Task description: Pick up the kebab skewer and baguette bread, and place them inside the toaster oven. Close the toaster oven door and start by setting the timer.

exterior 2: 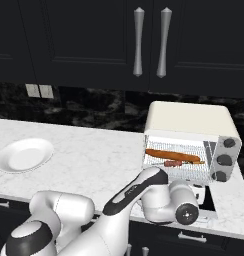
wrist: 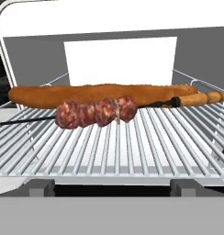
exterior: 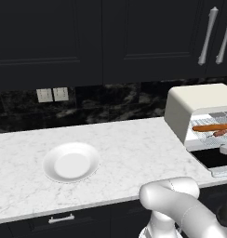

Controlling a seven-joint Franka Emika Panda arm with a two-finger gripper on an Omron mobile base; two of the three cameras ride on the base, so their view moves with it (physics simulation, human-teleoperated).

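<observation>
The cream-white toaster oven (exterior: 194,100) (exterior 2: 186,117) stands at the right end of the counter. Its dark glass door (exterior: 213,160) is folded down flat. Inside, the long orange-brown baguette bread (wrist: 100,94) (exterior: 213,127) (exterior 2: 171,155) lies across the back of the wire rack (wrist: 132,147). The kebab skewer (wrist: 95,112) (exterior 2: 173,163) lies just in front of it, touching it, with reddish meat chunks at its middle. My gripper (wrist: 112,187) hovers at the oven mouth, level with the rack's front edge. It is open, and nothing sits between its fingertips (wrist: 39,187).
A white plate (exterior: 71,162) (exterior 2: 24,154) sits bare on the marble counter to the left. Three knobs (exterior 2: 224,160) run down the oven's right front panel. Dark cabinets with silver handles (exterior 2: 138,42) hang above. My arm's wrist (exterior 2: 166,200) partly covers the lowered door.
</observation>
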